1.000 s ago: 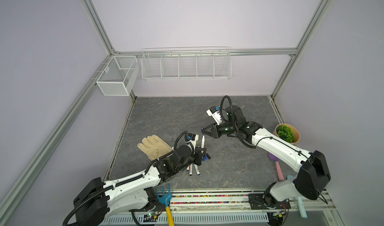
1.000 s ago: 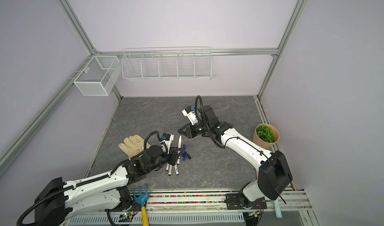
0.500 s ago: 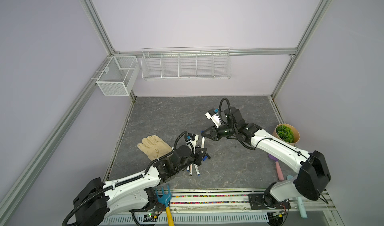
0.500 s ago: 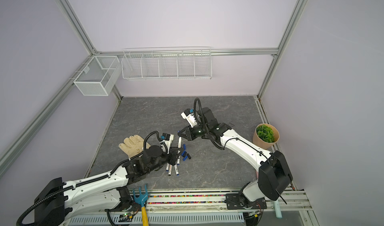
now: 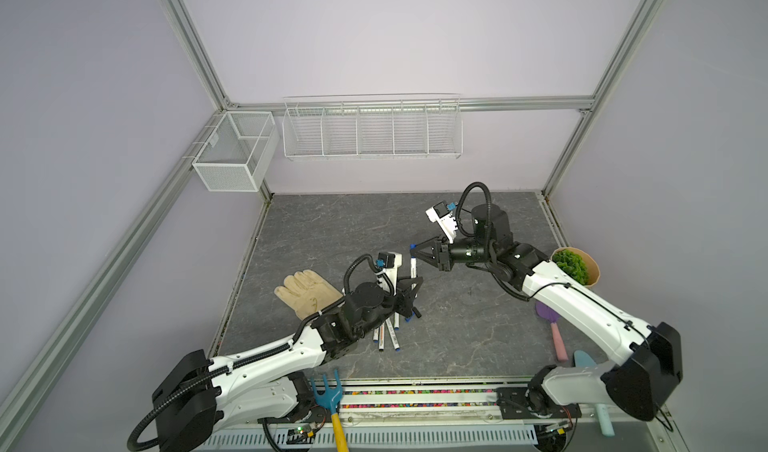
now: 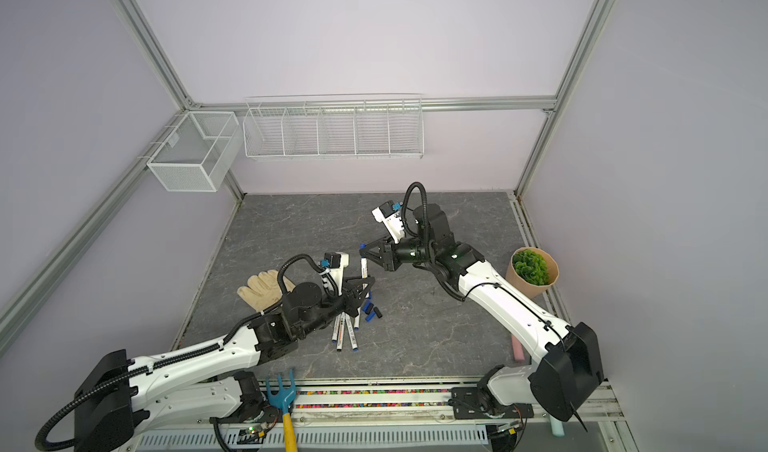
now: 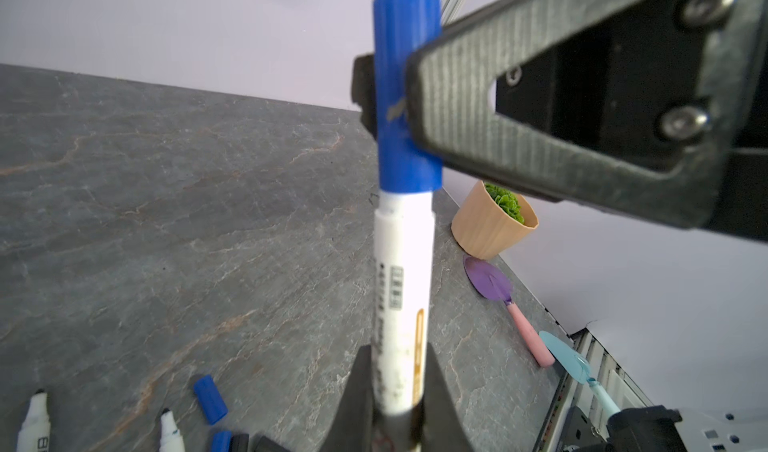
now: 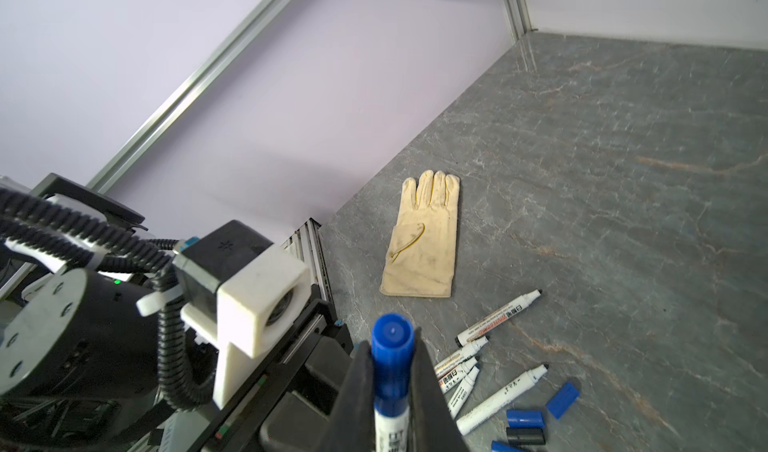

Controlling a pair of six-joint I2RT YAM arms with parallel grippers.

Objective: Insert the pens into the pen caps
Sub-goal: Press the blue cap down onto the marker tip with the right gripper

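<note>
While both grippers are clamped tight, one pen (image 7: 403,296) stands upright between them, above the table (image 8: 623,179), with a blue cap (image 7: 405,25) over its tip.
The left gripper (image 7: 398,412) pinches the white printed barrel low down, and the right gripper (image 8: 392,391) pinches the smooth cylindrical cap at the top. Five uncapped pens (image 8: 498,396) lie loose on the grey veined surface, just beside the left gripper. Near them lie loose caps (image 8: 524,418): three blue and one black can be counted in the right wrist view, one blue cut by the frame edge. Around them are one cream fabric glove (image 8: 424,242), one tan pot (image 7: 482,229) of green foliage, one purple trowel (image 7: 490,283) with a pink handle, one blue garden fork (image 5: 328,396), and two white wire baskets (image 5: 372,129) on the wall. In both top views the left arm hides part of the loose pens.
</note>
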